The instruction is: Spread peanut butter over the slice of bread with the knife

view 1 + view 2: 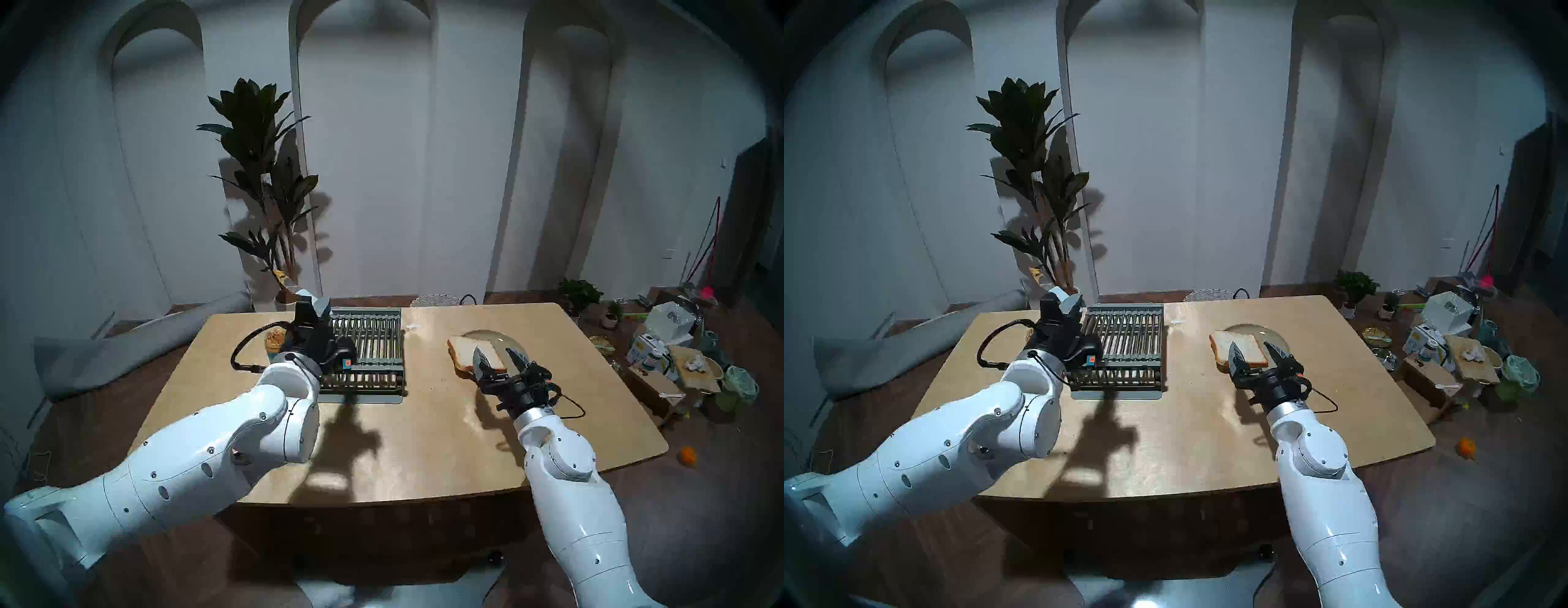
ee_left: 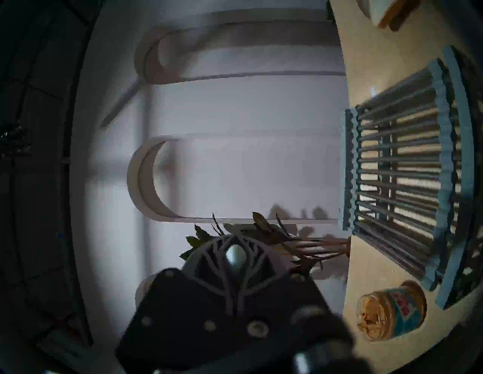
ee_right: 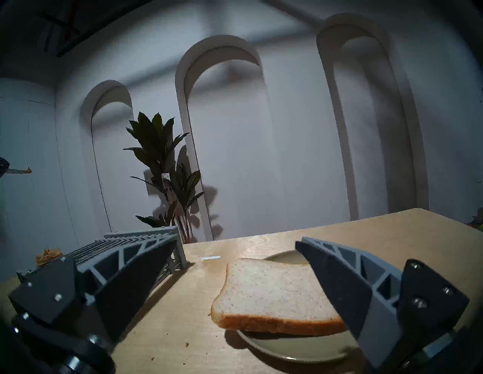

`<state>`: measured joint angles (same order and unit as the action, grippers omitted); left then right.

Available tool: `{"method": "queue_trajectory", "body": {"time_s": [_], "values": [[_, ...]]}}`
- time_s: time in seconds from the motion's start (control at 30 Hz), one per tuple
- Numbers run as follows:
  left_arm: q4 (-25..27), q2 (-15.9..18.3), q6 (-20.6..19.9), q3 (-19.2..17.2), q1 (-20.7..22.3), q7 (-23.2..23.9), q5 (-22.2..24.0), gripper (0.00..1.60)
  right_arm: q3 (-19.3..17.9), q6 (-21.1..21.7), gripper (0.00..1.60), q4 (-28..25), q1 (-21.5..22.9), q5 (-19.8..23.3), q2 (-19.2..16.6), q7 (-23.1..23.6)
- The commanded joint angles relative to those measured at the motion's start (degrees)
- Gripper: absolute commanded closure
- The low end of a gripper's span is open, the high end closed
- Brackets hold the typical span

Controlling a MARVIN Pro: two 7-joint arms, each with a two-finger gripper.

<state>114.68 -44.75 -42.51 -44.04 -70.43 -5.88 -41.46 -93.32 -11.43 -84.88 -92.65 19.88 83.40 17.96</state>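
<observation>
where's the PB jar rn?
Head view: the peanut butter jar stands on the table's left side, just left of the slatted rack, partly behind the left gripper.

Both arms were glossy white, built of rounded segments dotted with small dark screws and oval recesses, each ending in a silver wrist ring. A looping black cable ran beside each wrist. The left claw (image 1: 312, 308) had a black housing with a small orange and blue marking. The right claw (image 1: 496, 354) was black at its base, with grey latticed, triangular fingers (image 3: 136, 263) faced in dark pads and fixed by silver screws.
</observation>
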Motion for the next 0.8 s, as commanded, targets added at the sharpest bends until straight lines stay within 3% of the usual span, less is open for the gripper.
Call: {"method": "queue_trajectory", "body": {"time_s": [0.0, 0.3, 0.37, 0.57, 0.73, 0.77], "values": [[6.81, -4.8, 0.61, -6.53, 0.81, 0.47, 9.04, 1.6, -1.7, -0.16, 0.0, -4.98, 2.28, 1.19, -0.31, -0.35], [11.78, -9.73, 2.45, -11.29, 0.03, 2.49, 20.6, 1.6, -3.79, 0.11, 0.0, -7.8, 3.86, 0.94, -1.67, -1.1], [12.93, -11.6, 3.15, -13.75, -0.55, 3.72, 25.99, 1.6, -4.51, 0.41, 0.0, -8.05, 4.25, 0.48, -2.31, -1.91], [13.82, -14.03, 4.42, -17.57, -1.13, 5.31, 33.5, 1.6, -5.5, 0.92, 0.0, -7.55, 4.75, -0.27, -3.43, -3.1], [13.87, -16.42, 6.59, -23.37, -2.6, 7.61, 43.34, 1.6, -6.22, 2.4, 0.0, -6.75, 5.52, -2.53, -4.98, -4.52], [13.87, -16.42, 6.59, -23.37, -2.6, 7.61, 43.34, 1.6, -6.22, 2.4, 0.0, -6.75, 5.52, -2.53, -4.98, -4.52]]}}
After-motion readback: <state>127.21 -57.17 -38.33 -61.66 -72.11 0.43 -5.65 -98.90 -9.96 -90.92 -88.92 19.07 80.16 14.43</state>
